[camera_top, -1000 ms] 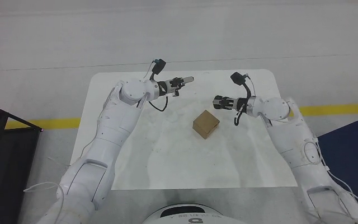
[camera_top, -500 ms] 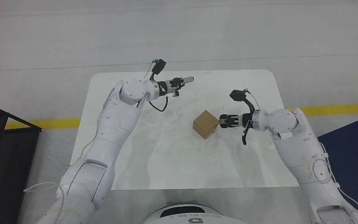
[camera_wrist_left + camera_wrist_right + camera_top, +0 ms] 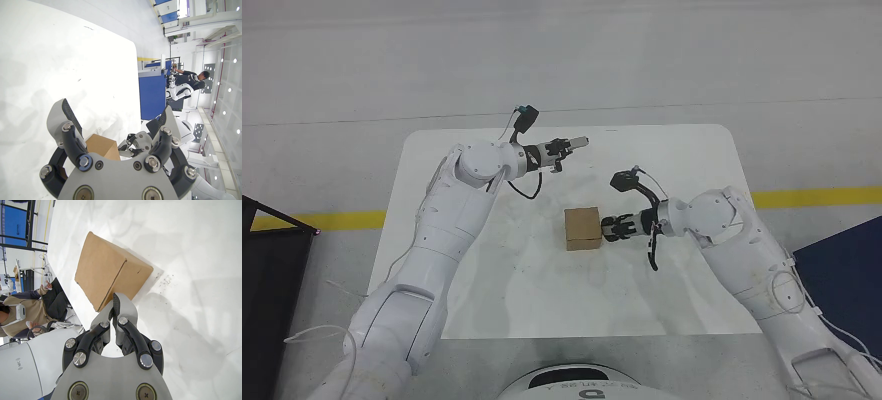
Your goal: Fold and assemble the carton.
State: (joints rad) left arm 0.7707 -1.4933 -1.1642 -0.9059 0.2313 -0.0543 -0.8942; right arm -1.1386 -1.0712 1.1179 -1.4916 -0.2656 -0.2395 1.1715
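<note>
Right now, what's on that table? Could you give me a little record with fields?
Table: white, rounded corners
Carton: brown cardboard, already box-shaped, resting near the table's middle
Right tool: shut, tips against the carton's side edge
Left tool: open, holding nothing, above the table's far part, apart from the carton
Contact: only the right tool touches the carton

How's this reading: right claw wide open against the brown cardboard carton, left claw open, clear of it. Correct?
No: the right wrist view shows the right claw shut, tips together against the brown cardboard carton. The left claw is open and clear of it.
</note>
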